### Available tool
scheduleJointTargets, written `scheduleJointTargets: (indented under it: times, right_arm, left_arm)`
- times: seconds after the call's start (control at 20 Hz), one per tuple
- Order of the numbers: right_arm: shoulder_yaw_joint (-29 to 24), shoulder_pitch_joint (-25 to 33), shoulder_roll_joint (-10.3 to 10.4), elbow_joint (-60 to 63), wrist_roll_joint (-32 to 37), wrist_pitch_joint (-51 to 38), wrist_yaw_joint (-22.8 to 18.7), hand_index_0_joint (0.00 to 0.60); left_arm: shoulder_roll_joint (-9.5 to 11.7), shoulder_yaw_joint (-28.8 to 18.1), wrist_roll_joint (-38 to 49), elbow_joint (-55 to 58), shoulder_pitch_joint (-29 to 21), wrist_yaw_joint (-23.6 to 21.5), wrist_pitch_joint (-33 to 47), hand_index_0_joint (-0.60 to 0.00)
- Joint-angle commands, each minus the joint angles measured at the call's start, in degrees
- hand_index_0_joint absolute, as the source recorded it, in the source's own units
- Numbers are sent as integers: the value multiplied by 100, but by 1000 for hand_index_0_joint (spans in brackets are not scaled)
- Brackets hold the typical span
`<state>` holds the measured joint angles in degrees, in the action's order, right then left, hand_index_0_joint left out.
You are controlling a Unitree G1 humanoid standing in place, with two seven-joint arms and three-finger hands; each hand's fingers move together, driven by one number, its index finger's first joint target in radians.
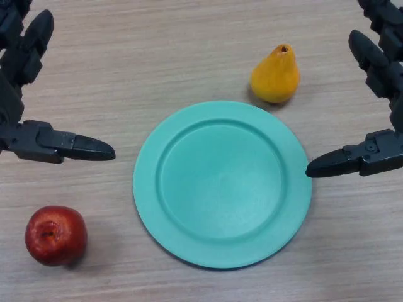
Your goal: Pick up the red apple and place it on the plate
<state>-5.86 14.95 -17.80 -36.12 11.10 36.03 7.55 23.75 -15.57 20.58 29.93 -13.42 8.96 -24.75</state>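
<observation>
A red apple (55, 235) lies on the wooden table at the near left, stem end facing up and left. A teal round plate (182, 220) sits in the middle with nothing on it. My left hand (44, 141) hangs at the left edge, above and apart from the apple, its fingers straight and its thumb pointing toward the plate. At the right edge my right hand (371, 154) is open too, with the thumb tip close to the plate's right rim. Neither hand holds anything.
An orange-yellow pear (275, 75) stands on the table just beyond the plate's far right rim. The wooden tabletop (157, 63) fills the whole view.
</observation>
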Motion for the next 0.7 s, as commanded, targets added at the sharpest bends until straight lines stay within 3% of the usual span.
scheduleJointTargets:
  times: [0.05, 0.25, 0.45, 0.6, 0.7]
  right_arm:
    - [-331, 308, -151, -179, 289, -904, -187, 0]
    - [-339, 433, -185, -96, 455, -929, -427, 0]
    - [-312, 431, -260, -160, 316, -640, -395, 0]
    - [-224, 395, -184, -114, 126, -817, -364, 0]
    - [-186, 423, -145, -125, 68, -823, -369, 0]
  left_arm:
    - [249, -309, -272, 149, -192, -25, 1048, 0]
    - [224, -292, -47, 199, -239, -149, 721, 0]
    - [237, -320, -71, 333, -236, -139, 784, 0]
    - [172, -507, -278, 952, 2, -615, 460, 0]
    - [100, -722, -236, 1374, 340, -542, 257, 0]
